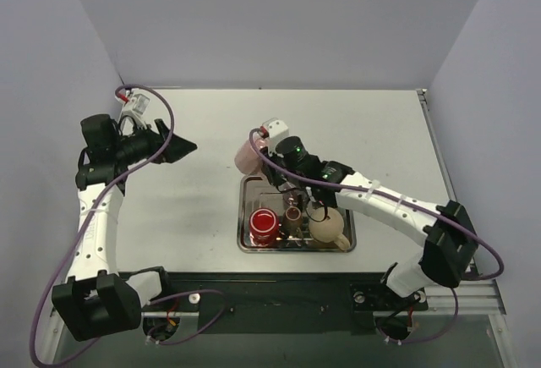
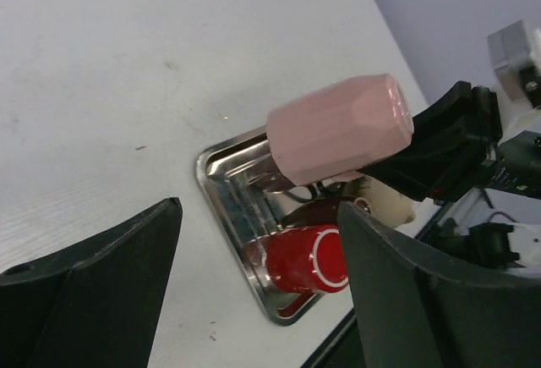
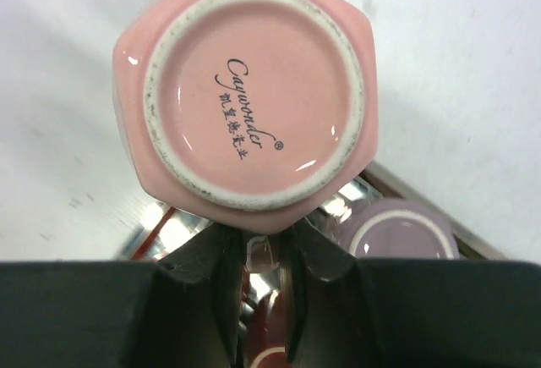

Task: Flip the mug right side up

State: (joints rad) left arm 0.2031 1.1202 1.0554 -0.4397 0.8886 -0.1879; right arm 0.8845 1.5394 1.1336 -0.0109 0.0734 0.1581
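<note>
Pink mug (image 1: 248, 155): lifted off worktop (image 1: 186, 207), on its side w/ base facing right-wrist cam, over upper-left corner of steel tray (image 2: 218, 184). Right fingers (image 3: 211, 283) are closed on what looks like its handle, mostly hidden btw them. Left fingers (image 2: 101, 283): spread, empty, upper left of top view. Tray contents partly hidden by right arm: red mug (image 1: 264, 222), beige vessel (image 1: 328, 228), lavender cup (image 3: 397, 234) cut off.

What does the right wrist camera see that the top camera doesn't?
Only the right wrist view shows the printed writing on the pink mug's underside. Only the top view shows the left gripper, open and off to the side, and the tan mug in the tray. Both show the pink mug held by the right gripper near the tray's far corner.
</note>
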